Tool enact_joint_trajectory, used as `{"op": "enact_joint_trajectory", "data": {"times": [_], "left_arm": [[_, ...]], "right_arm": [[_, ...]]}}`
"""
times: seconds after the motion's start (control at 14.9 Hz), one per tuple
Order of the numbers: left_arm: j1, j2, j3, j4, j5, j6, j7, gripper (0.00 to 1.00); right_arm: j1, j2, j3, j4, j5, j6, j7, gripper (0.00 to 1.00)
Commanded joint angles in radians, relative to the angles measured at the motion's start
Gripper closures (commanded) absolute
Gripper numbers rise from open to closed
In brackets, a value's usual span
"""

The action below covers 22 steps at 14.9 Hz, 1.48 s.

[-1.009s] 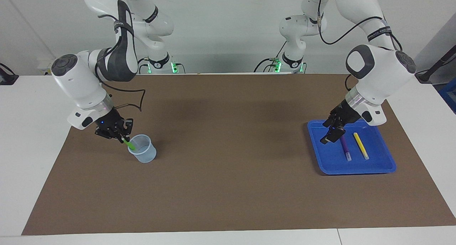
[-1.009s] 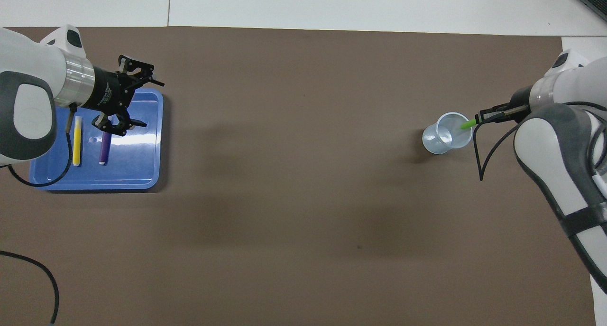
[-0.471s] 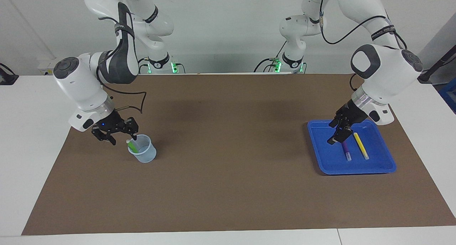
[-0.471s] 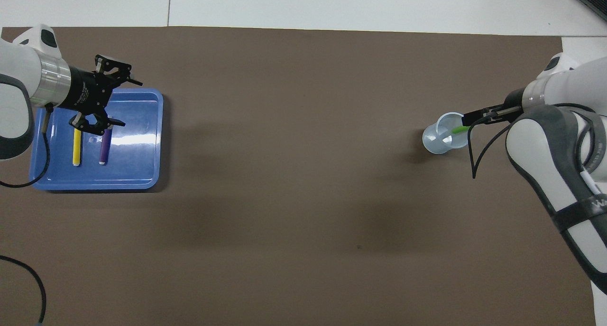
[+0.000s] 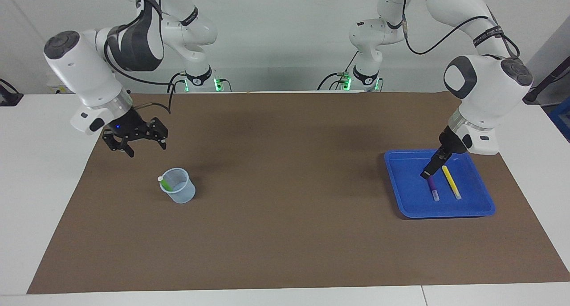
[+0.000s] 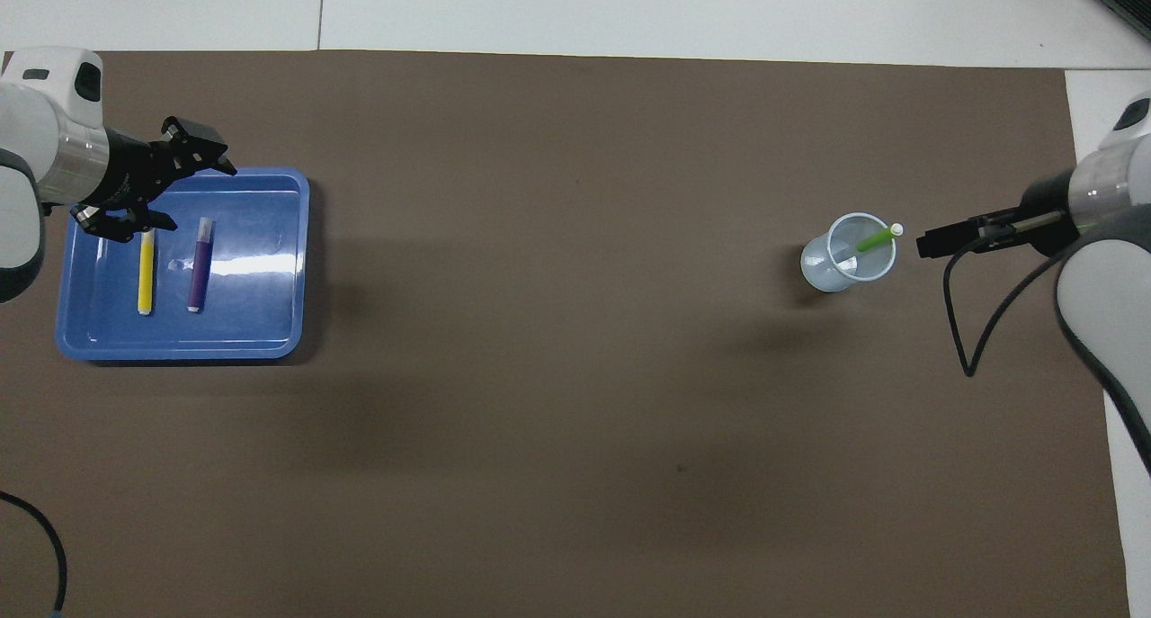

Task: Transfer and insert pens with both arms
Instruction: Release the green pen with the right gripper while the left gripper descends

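Note:
The green pen (image 5: 165,182) stands tilted in a clear plastic cup (image 5: 179,192), cap end down; it also shows in the overhead view (image 6: 872,238). My right gripper (image 5: 146,148) is open and empty, raised above the mat beside the cup. The purple pen (image 5: 432,188) and the yellow pen (image 5: 451,182) lie side by side in the blue tray (image 5: 441,212). My left gripper (image 5: 426,174) is open and hangs high over the tray, above the two pens, holding nothing. In the overhead view it (image 6: 175,191) shows over the tray (image 6: 270,330).
A brown mat (image 5: 285,234) covers the table, with white table edge around it. The cup (image 6: 832,272) stands toward the right arm's end and the tray toward the left arm's end.
My right gripper let go of the green pen into the cup, opened and rose away from it. My left gripper shifted over the tray toward the pens and turned.

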Motion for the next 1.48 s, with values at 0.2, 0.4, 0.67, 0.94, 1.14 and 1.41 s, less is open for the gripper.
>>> {"op": "enact_joint_trajectory", "data": {"times": [0.2, 0.4, 0.67, 0.94, 1.14, 1.41], "left_arm": [[0.027, -0.041, -0.006, -0.051, 0.089, -0.061, 0.47, 0.0], [0.029, -0.046, -0.004, -0.058, 0.097, -0.071, 0.577, 0.0], [0.019, -0.023, -0.006, 0.055, 0.127, -0.221, 0.578, 0.0], [-0.002, 0.039, -0.004, 0.235, 0.137, -0.433, 0.578, 0.0], [-0.059, 0.055, 0.018, 0.29, 0.143, -0.475, 0.577, 0.0], [-0.12, 0.019, 0.085, 0.227, 0.141, -0.461, 0.581, 0.0]], "right_arm": [[-0.01, -0.108, 0.011, -0.006, -0.062, -0.142, 0.029, 0.0], [-0.01, -0.108, 0.013, -0.004, -0.076, -0.14, 0.031, 0.0], [-0.009, -0.109, 0.013, -0.012, -0.082, -0.142, 0.031, 0.0], [-0.009, -0.111, 0.013, -0.013, -0.086, -0.151, 0.031, 0.0], [-0.01, -0.111, 0.013, -0.013, -0.086, -0.157, 0.029, 0.0], [-0.009, -0.114, 0.013, -0.015, -0.087, -0.16, 0.031, 0.0]]}}
